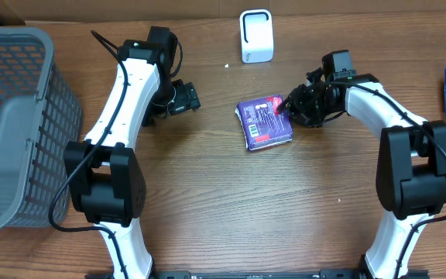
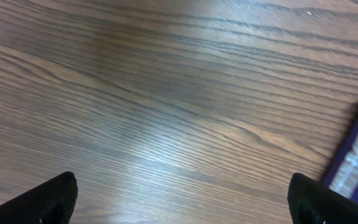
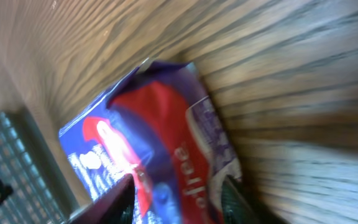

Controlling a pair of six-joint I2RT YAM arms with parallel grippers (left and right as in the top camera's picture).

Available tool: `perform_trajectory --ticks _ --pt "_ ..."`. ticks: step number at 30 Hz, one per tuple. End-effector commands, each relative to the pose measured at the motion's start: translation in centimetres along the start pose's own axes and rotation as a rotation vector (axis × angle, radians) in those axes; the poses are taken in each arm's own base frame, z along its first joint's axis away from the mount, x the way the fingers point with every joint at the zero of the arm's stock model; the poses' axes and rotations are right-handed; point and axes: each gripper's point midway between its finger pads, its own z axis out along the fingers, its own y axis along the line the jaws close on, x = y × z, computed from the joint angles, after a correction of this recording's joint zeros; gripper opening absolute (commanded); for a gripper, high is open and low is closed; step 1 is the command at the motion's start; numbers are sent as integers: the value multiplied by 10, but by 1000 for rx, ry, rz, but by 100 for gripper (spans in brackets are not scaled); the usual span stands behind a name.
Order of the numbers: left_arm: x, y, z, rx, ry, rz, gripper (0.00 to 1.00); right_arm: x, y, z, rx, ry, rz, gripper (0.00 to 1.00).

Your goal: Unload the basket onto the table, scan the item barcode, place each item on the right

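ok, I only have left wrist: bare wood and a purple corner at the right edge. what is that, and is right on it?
Observer: It's a purple packet lying flat on the table, with the right gripper at its right edge.
Operator: gripped?
Observer: Right wrist shows the packet's edge between the fingers. Whether it's clamped, I can't tell.
Operator: where's the scanner?
Observer: The white scanner stands at the table's far edge, beyond the packet.
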Motion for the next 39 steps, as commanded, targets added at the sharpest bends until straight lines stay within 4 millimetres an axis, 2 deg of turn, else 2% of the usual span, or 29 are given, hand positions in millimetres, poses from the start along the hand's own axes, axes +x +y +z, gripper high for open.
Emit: perform_trajectory --ticks 1,8,12,15,17,18,20,27,39 --pt "10 -16 2 75 49 3 100 13 19 7 -44 53 -15 53" --pt "22 -43 1 140 66 88 100 47 37 24 -40 145 -57 57" --pt "23 -49 3 108 31 121 100 57 47 20 -29 171 -85 60" --pt "24 -50 3 82 17 136 100 53 53 6 -6 146 -116 64" --pt "24 -51 3 81 16 139 100 43 50 -9 48 99 -113 72" --pt "24 -51 3 81 16 138 100 38 47 -17 72 78 -117 78" --pt "24 -51 3 81 15 138 100 28 43 -29 104 35 -132 99" --pt "24 -51 3 81 16 138 100 -2 16 -50 166 -60 -82 100" --pt "24 -50 3 81 16 138 100 -7 2 -56 221 -82 -59 100"
